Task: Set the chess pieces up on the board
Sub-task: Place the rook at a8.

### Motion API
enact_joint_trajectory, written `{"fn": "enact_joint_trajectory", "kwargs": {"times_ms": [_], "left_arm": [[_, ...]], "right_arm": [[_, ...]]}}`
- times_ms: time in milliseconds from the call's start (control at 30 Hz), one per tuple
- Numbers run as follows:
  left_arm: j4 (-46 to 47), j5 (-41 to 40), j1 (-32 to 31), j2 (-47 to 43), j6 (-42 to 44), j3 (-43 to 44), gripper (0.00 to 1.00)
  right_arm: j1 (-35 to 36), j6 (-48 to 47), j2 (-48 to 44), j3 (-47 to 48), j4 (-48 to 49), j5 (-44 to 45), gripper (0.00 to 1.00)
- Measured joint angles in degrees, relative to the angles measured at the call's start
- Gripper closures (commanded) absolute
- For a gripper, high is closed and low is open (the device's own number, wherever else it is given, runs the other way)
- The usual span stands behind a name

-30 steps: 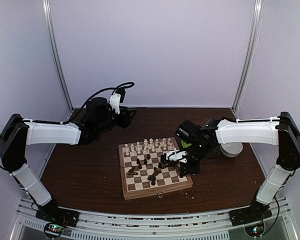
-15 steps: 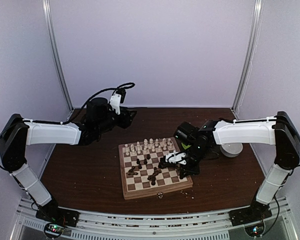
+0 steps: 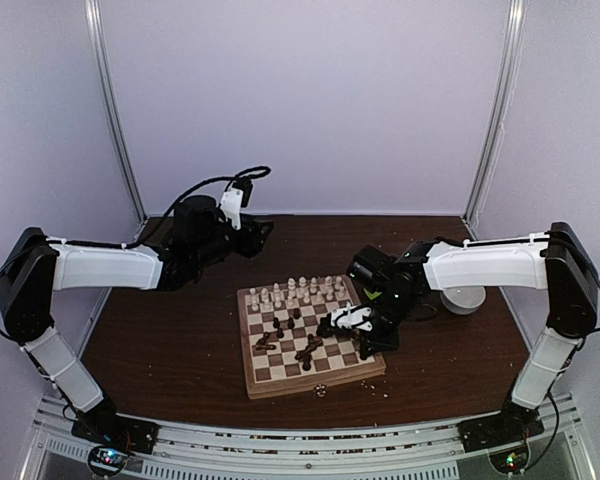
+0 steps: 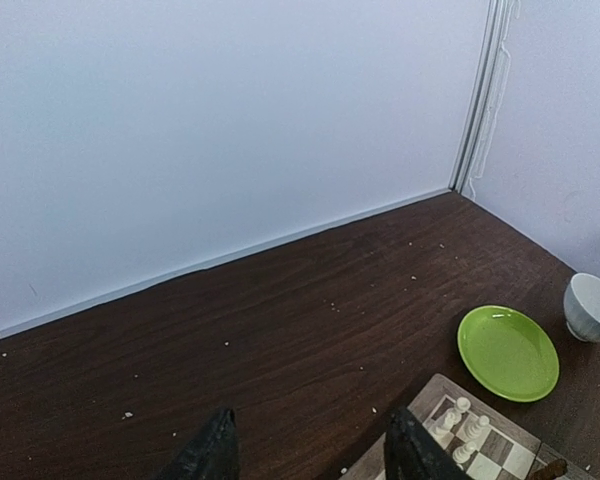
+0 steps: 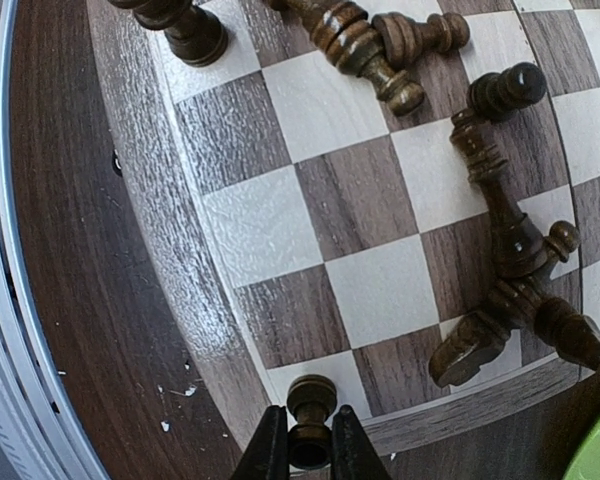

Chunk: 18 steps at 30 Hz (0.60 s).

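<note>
The board [image 3: 310, 335] lies mid-table. Pale chess pieces [image 3: 300, 290] stand in rows along its far side. Several dark pieces [image 3: 300, 345] lie toppled in the middle. My right gripper [image 5: 302, 450] is shut on a dark brown pawn-like piece [image 5: 311, 398]. It holds the piece over a light corner square by the board's edge [image 5: 180, 290]. More dark pieces [image 5: 500, 230] lie on their sides nearby, and one [image 5: 195, 35] stands upright. My left gripper [image 4: 310, 450] hangs open and empty over the bare table behind the board, its fingers [image 4: 218, 452] wide apart.
A round green plate [image 4: 508, 352] sits by the board's far right corner, and a white bowl [image 4: 592, 307] stands further right. In the top view the right arm [image 3: 480, 265] covers most of the plate. Crumbs dot the dark table [image 4: 280, 330]. Walls close off the back and sides.
My right gripper has crept a little leftward over the board's right side with the dark piece still in it. The left arm has not moved.
</note>
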Motion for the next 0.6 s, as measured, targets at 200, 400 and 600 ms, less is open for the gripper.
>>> {"fn": "enact_joint_trajectory", "kwargs": {"times_ms": [200, 400, 600], "left_arm": [[-0.2, 0.0, 0.0, 0.2, 0.0, 0.0, 0.49], [-0.4, 0.0, 0.0, 0.2, 0.0, 0.0, 0.49], [-0.5, 0.0, 0.0, 0.3, 0.1, 0.2, 0.49]], "right_arm": [[0.0, 0.2, 0.1, 0.0, 0.0, 0.1, 0.75], [0.0, -0.2, 0.0, 0.4, -1.8, -0.3, 0.64], [-1.0, -1.0, -0.5, 7.6, -7.0, -2.5, 0.65]]}}
